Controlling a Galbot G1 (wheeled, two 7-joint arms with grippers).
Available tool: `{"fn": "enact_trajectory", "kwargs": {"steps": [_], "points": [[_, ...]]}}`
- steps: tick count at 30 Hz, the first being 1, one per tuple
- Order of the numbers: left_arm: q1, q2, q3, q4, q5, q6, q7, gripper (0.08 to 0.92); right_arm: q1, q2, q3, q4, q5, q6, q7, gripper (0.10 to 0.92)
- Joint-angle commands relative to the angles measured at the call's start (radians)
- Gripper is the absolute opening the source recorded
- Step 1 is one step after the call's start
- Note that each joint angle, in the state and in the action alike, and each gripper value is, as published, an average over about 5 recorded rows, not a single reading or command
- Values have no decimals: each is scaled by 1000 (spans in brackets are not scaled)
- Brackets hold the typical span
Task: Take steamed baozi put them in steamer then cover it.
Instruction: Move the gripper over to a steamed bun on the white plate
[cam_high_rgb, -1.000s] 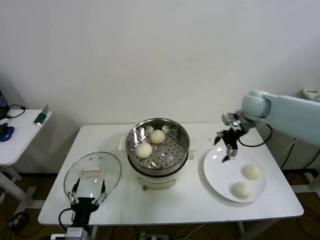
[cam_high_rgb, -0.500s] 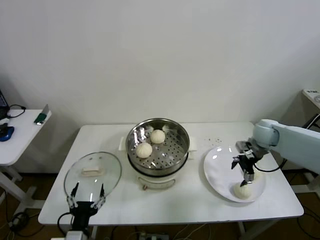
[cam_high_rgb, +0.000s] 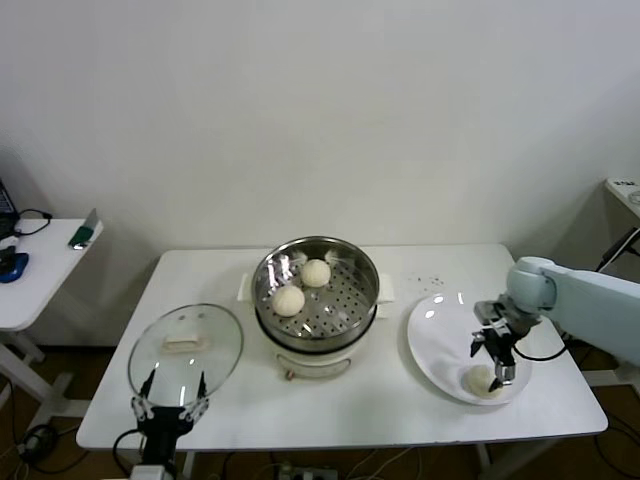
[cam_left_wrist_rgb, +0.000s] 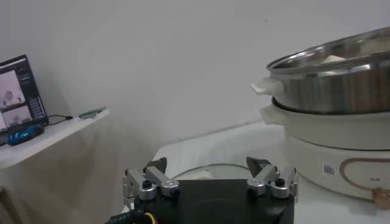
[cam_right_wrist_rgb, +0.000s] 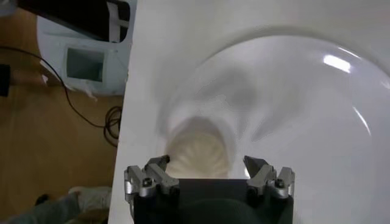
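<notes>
Steamer (cam_high_rgb: 316, 300) on white table (cam_high_rgb: 390, 395), wall behind.

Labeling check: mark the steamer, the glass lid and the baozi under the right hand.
steamer (cam_high_rgb: 345, 310), head view, bare perforated tray.
glass lid (cam_high_rgb: 186, 347), head view, its cream handle.
baozi (cam_right_wrist_rgb: 198, 155), right wrist view, top of the bun between the open fingers of the right hand (cam_right_wrist_rgb: 207, 167).
</notes>
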Motion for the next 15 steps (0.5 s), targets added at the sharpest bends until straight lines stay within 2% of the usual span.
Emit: {"fn": "enact_trajectory", "kwargs": {"steps": [1, 15], "points": [[1, 2, 0, 3, 3, 1, -1, 823, -18, 2, -5, -11, -15, 2, -3, 823], [2, 2, -1, 8, 6, -1, -5, 823, 23, 26, -64, -18, 4, 4, -4, 807]]}}
